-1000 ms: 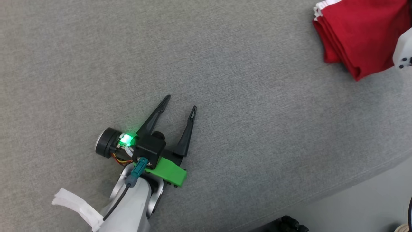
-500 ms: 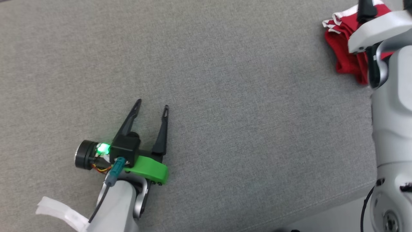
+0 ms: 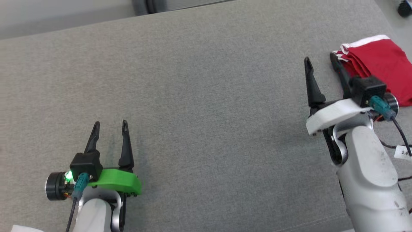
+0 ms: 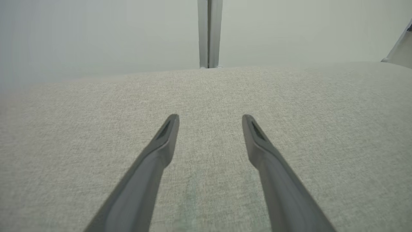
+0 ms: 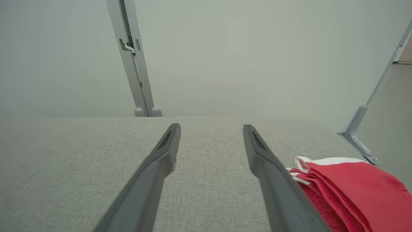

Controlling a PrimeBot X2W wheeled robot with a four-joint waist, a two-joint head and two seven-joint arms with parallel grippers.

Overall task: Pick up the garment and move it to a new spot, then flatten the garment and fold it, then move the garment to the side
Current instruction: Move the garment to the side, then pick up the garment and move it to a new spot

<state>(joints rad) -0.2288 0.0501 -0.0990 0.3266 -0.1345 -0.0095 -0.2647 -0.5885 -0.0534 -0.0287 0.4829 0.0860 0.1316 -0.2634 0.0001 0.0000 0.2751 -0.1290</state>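
The garment (image 3: 383,59), red with white trim, lies folded in a small stack at the far right of the grey surface (image 3: 206,96). The right gripper (image 3: 320,58) hangs just beside its left edge, jaws spread wide and holding nothing; whether the nearer finger touches the cloth I cannot tell. The left gripper (image 3: 110,123) is well apart at the near left, also wide open and empty. The garment looks light, soft and limp, so it will likely sag and its layers may slide apart if only the top one is caught. A pinch through the whole stack at the thick folded edge seems best, lifting rather than dragging over the textured surface.
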